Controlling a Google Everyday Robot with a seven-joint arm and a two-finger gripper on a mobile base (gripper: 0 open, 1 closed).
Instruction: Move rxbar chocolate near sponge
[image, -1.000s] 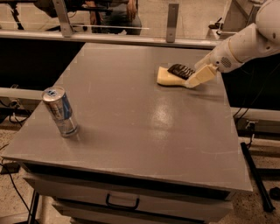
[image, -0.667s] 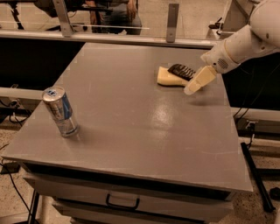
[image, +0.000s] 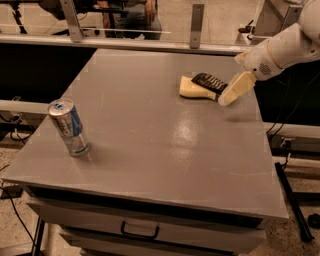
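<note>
We locate the gripper (image: 227, 98) low over the far right part of the table (image: 165, 150), just beside the right end of the bar (image: 210, 81); we cannot tell its opening. The right table edge lies near, and open surface extends front and left. Against one second ago, the gripper sits slightly further right, off the bar. The bar rests partly on the sponge (image: 191, 89). A can (image: 69, 127) stands well apart, front left.
</note>
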